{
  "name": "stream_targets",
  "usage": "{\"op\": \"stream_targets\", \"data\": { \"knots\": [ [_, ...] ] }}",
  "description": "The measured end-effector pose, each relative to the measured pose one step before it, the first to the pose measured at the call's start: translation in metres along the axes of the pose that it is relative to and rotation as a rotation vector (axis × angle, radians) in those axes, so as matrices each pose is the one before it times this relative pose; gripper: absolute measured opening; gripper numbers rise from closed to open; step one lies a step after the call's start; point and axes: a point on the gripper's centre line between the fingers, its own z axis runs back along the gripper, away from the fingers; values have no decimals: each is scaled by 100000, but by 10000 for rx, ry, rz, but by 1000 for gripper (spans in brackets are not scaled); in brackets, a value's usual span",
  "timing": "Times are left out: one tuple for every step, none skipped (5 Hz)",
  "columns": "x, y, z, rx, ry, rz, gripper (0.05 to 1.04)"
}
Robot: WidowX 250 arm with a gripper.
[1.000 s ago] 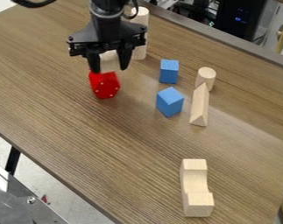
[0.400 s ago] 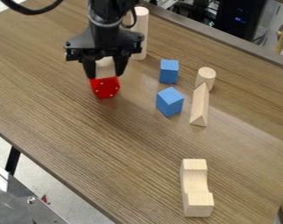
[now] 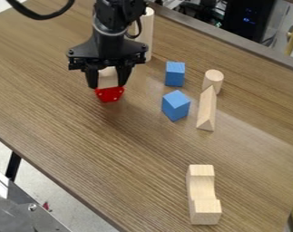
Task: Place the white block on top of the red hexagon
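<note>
One white block [image 3: 108, 78], one hexagon [image 3: 109, 94], two cubes [image 3: 176, 106].

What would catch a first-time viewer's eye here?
Probably the black gripper at upper left, holding a pale block at the red hexagon. Next, two blue cubes, one behind the other, right of it; then the notched wooden block at lower right.

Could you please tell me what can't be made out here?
All in the camera view:
- Upper part of the red hexagon: hidden by the white block and gripper.
- Whether block and hexagon touch: the slanted angle overlaps them.
- Left side of the tall cylinder: partly behind the arm.
- Dark equipment: cut off by the top edge.
</note>
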Motion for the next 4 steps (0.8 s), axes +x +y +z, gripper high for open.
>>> {"op": "stream_targets", "data": {
  "knots": [
    [-122, -78, -324, 66, 138, 34, 575],
    [-7, -158, -371, 66, 112, 11, 575],
    [376, -391, 173, -75, -48, 48, 575],
    [372, -601, -114, -1, 7, 12, 575]
  ]
}}
